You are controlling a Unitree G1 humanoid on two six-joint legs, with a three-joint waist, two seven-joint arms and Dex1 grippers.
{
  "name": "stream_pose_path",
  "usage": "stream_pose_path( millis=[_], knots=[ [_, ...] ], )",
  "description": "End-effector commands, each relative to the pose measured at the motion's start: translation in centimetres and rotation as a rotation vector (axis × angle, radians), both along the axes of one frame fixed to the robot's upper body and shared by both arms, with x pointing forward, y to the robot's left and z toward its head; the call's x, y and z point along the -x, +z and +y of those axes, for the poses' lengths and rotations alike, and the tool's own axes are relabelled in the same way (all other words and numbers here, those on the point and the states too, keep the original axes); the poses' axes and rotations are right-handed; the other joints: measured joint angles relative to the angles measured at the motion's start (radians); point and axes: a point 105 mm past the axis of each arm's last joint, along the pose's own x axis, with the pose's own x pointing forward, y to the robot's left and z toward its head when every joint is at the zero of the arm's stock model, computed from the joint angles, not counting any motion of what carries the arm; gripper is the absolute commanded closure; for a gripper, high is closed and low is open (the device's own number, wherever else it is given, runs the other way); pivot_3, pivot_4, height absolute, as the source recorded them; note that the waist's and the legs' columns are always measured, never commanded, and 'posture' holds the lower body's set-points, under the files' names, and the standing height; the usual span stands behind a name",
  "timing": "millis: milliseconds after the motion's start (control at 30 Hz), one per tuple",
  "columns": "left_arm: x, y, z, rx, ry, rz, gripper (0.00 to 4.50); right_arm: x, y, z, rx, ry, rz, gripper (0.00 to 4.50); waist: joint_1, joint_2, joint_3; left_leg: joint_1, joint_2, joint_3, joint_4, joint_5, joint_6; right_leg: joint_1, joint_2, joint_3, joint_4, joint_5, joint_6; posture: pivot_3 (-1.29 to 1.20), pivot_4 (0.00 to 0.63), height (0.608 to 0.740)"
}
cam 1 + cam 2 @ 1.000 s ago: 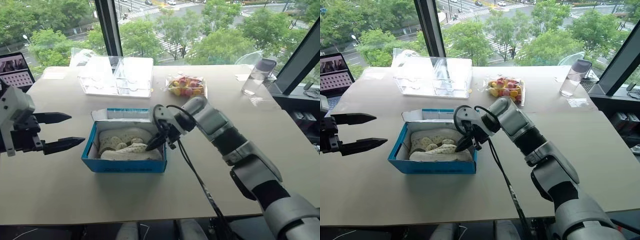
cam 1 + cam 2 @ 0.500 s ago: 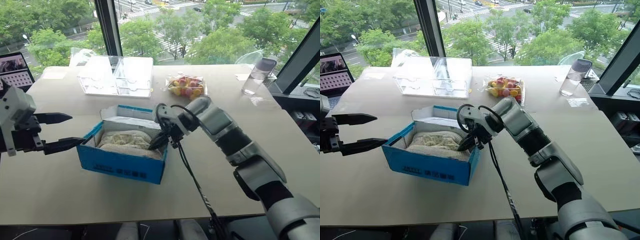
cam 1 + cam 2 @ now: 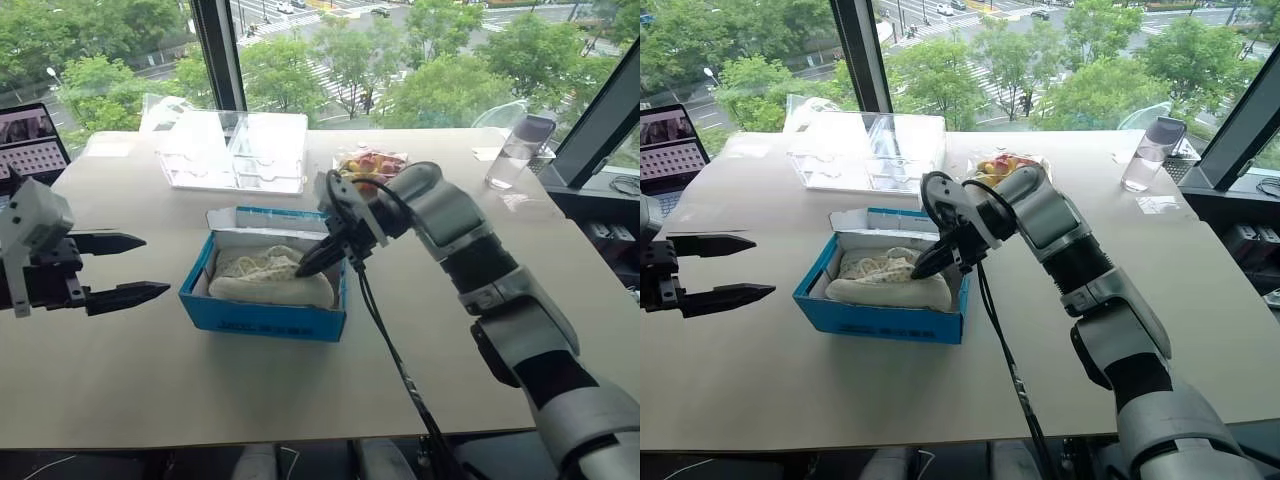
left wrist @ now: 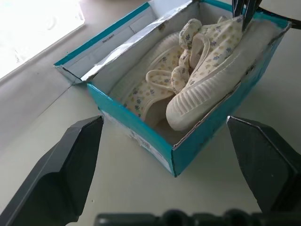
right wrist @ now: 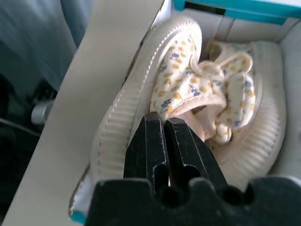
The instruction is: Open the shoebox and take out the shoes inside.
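Two shoes (image 3: 268, 278) lie in the open shoebox (image 3: 262, 312) mid-table; the right gripper (image 3: 308, 266) is pinched tight on one shoe's soft fabric collar; light, floppy, likelier to lift cleanly by the stiffer heel; the left gripper (image 3: 130, 268) hangs spread wide, left of the box.

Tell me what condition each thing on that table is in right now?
shoebox: open, flat on the table.
shoes: in the box, one tilted up on its side.
right gripper: shut on the edge of a shoe.
left gripper: open, empty, beside the box.
clear plastic box: closed.
bottle: upright, capped.
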Motion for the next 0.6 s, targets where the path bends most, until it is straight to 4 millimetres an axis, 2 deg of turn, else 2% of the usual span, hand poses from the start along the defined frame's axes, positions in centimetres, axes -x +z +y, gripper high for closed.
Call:
stream_pose_path(
  millis=[33,67,133,267,400,600],
  knots=[
    [0.1,0.8,0.0,-0.045,-0.004,-0.042,0.00,-0.5,1.9,0.6,-0.074,-0.034,-0.014,4.48,0.000,0.000,0.000,0.000,0.000,0.000,0.000,0.000,0.000,0.000,0.000,0.000,0.000,-0.001,0.002,0.00,0.150,0.740],
    [0.1,0.7,0.0,-0.049,-0.003,-0.040,0.00,-0.8,2.1,0.9,-0.086,-0.059,-0.004,4.48,0.000,0.000,0.000,0.000,0.000,0.000,0.000,0.000,0.000,0.000,0.000,0.000,0.000,-0.002,0.003,0.00,0.150,0.740],
    [0.1,0.8,-0.1,-0.042,-0.009,-0.041,0.00,0.6,0.7,0.1,-0.037,0.037,-0.009,4.48,-0.001,0.000,0.000,0.000,0.000,0.000,0.000,0.000,0.000,-0.001,0.000,0.000,0.000,-0.001,0.001,0.00,0.150,0.740],
    [0.1,0.8,-0.1,-0.045,-0.008,-0.041,0.00,0.5,4.4,0.3,-0.172,0.015,0.052,4.48,0.002,0.000,0.000,-0.002,-0.001,0.000,0.000,0.000,0.000,-0.001,-0.001,0.000,0.000,0.000,-0.001,0.00,0.150,0.740],
    [0.2,0.9,-0.2,-0.036,-0.016,-0.040,0.00,2.0,8.1,-1.4,-0.250,0.052,0.086,4.48,0.004,0.001,0.001,-0.002,-0.001,0.000,0.000,0.000,0.000,-0.001,-0.001,0.000,0.000,0.000,0.000,0.00,0.150,0.740],
    [0.2,0.8,-0.6,-0.024,-0.041,-0.035,0.00,3.1,10.7,-5.0,-0.273,-0.032,-0.057,4.48,0.006,0.001,0.001,-0.002,-0.001,0.000,0.000,0.000,0.000,-0.001,-0.001,0.000,-0.001,0.000,0.000,0.00,0.150,0.740]
  ],
)
